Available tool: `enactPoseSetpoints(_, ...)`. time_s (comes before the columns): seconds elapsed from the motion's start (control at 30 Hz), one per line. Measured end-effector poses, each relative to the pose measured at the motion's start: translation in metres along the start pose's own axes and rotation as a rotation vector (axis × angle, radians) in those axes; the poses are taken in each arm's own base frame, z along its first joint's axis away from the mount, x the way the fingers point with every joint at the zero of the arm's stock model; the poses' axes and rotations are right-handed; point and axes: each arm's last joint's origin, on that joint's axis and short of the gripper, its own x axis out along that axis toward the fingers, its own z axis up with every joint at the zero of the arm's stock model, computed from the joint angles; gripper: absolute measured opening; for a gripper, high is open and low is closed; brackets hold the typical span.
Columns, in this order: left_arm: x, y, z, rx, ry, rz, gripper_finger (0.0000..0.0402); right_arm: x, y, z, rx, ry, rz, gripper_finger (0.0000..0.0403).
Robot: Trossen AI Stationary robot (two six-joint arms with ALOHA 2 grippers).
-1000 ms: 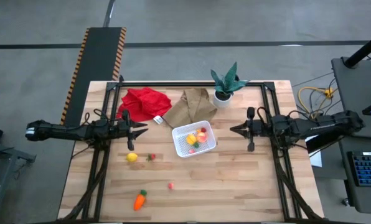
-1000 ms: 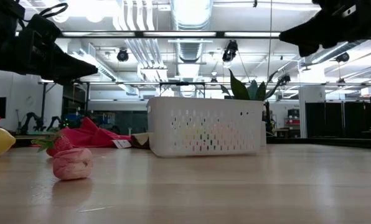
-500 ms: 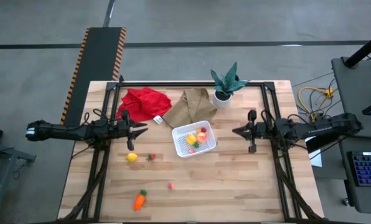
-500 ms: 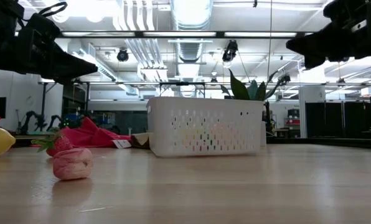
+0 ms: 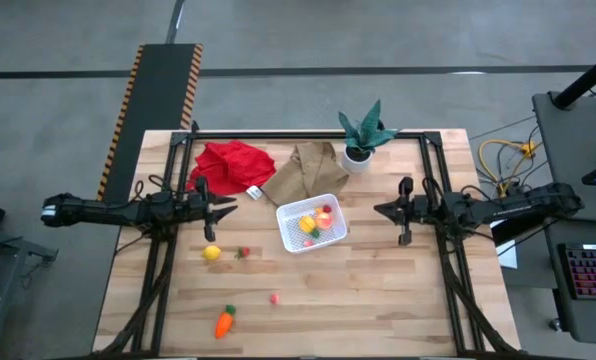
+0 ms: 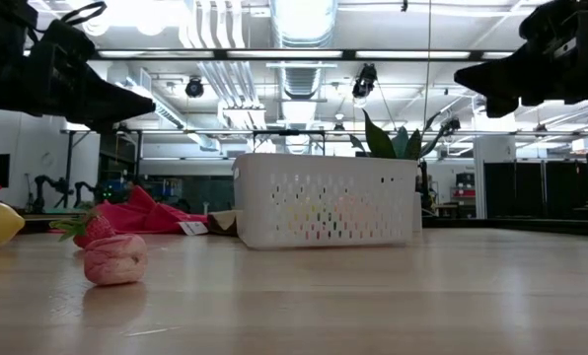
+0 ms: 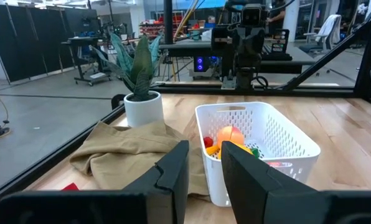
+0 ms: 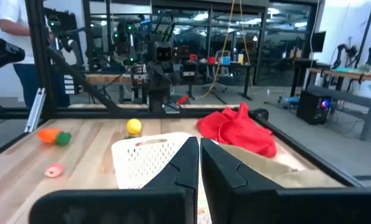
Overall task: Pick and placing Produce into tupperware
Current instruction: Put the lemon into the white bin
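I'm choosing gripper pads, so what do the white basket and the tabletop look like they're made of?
The white basket looks like molded plastic with a matte finish: thin walls with regular rows of punched slots. The table looks like smooth butcher-block wood: pale joined planks with visible grain.

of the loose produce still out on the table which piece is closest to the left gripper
The yellow lemon. It lies almost directly below the left gripper in the high view, while the red berry sits beside it slightly farther off, and the pink piece and carrot lie well beyond.
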Motion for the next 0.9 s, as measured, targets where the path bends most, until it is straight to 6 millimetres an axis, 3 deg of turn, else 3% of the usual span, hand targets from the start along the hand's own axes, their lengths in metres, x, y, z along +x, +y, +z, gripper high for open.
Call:
enactPoseSetpoints(0.1, 0.000, 0.000, 0.000, -0.001, 0.000, 0.000, 0.0100, 0.000, 0.000, 0.000, -0.036, 0.001, 0.000, 0.0009)
enactPoseSetpoints(0.27, 0.000, -0.001, 0.006, -0.009, -0.027, -0.031, 0.0191, 0.000, 0.000, 0.000, -0.057, -0.002, -0.001, 0.0009)
enactPoseSetpoints(0.37, -0.002, -0.002, 0.032, -0.069, -0.099, -0.122, 0.0232, 0.000, 0.000, 0.000, -0.058, -0.004, -0.002, 0.0009)
enactPoseSetpoints(0.57, -0.010, -0.007, 0.084, -0.195, -0.226, -0.368, 0.0241, 0.000, 0.000, 0.001, -0.067, -0.009, -0.004, 0.0009)
enactPoseSetpoints(0.7, -0.014, -0.011, 0.116, -0.180, -0.309, -0.471, 0.0241, 0.000, 0.000, 0.001, -0.088, -0.010, -0.004, 0.0009)
enactPoseSetpoints(0.8, -0.010, -0.013, 0.124, -0.125, -0.187, -0.448, 0.0241, 0.000, 0.000, 0.002, -0.122, -0.020, -0.006, 0.0009)
enactPoseSetpoints(0.9, -0.007, -0.011, 0.124, -0.133, 0.074, -0.320, 0.0241, 0.000, 0.000, 0.003, -0.120, -0.030, -0.007, 0.0009)
